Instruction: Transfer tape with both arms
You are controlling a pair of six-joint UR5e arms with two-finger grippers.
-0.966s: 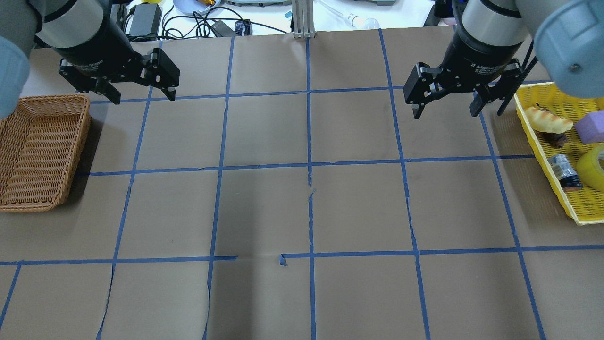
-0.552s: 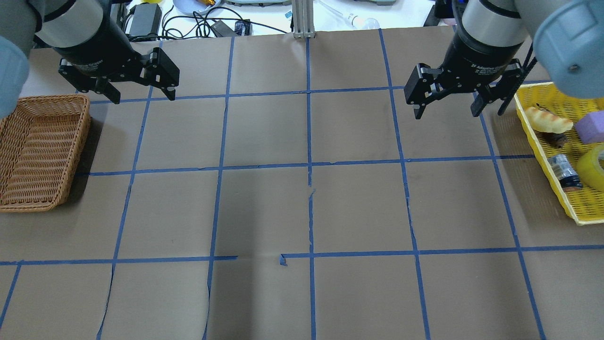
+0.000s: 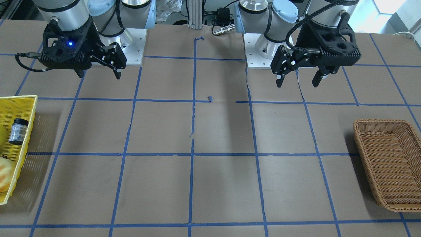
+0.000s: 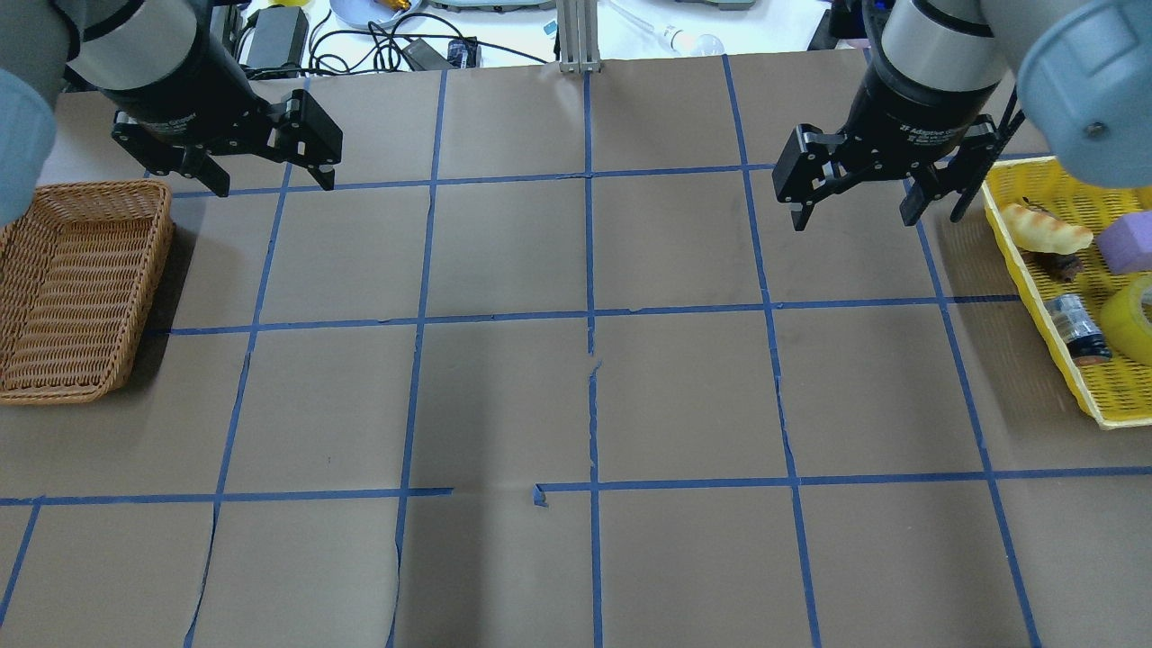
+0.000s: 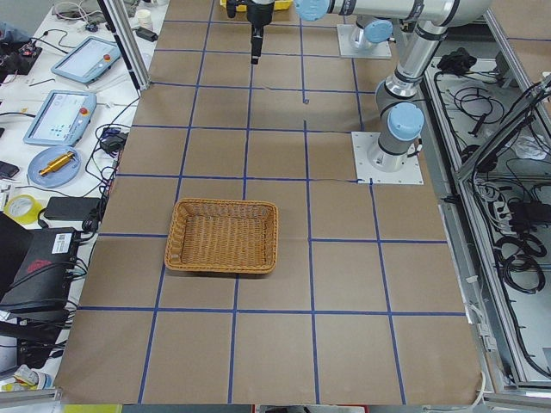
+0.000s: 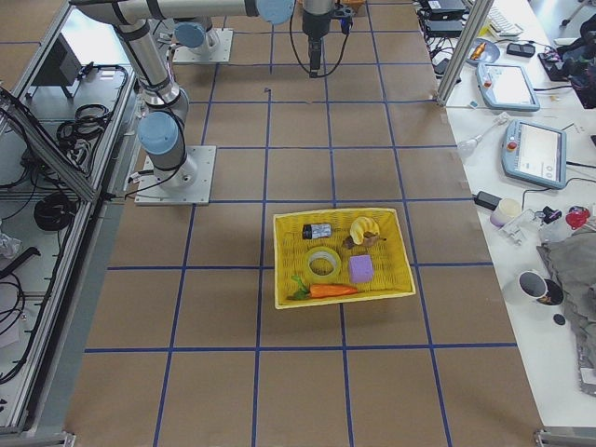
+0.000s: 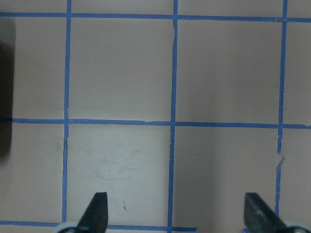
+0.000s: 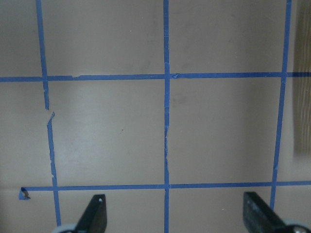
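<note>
— Looking around the arms first: brown paper tabletop (image 4: 504, 396) crossed by thin blue tape lines (image 4: 589, 252), with black cables (image 4: 360, 40) sprawled on the white bench (image 4: 765, 27) past the far edge.

— And crowding the thick roll of translucent yellow packing tape (image 6: 324, 264)?

— Lying hole-up inside the yellow plastic mesh tray (image 4: 1071, 193) at the table's right end, hemmed in by tray-mates. Small dark bottle (image 4: 1077, 328) just beside it on the left. Purple foam block (image 4: 1125, 245) just beside it on the far side. Orange carrot (image 6: 331, 291) along the tray's right wall. Pale yellow banana-shaped piece (image 4: 1048, 229) in the far left part.

— Over at the left end?

— Rectangular brown wicker basket (image 4: 81, 288), bare weave showing across its floor.

— Pincers?

— Left black two-finger gripper (image 4: 274, 187) spread wide, grasping nothing, hanging above the paper to the right of the wicker basket. Right black two-finger gripper (image 4: 853, 221) likewise released, nothing between its fingers, hovering above the paper to the left of the tray, well apart from the tape.
</note>
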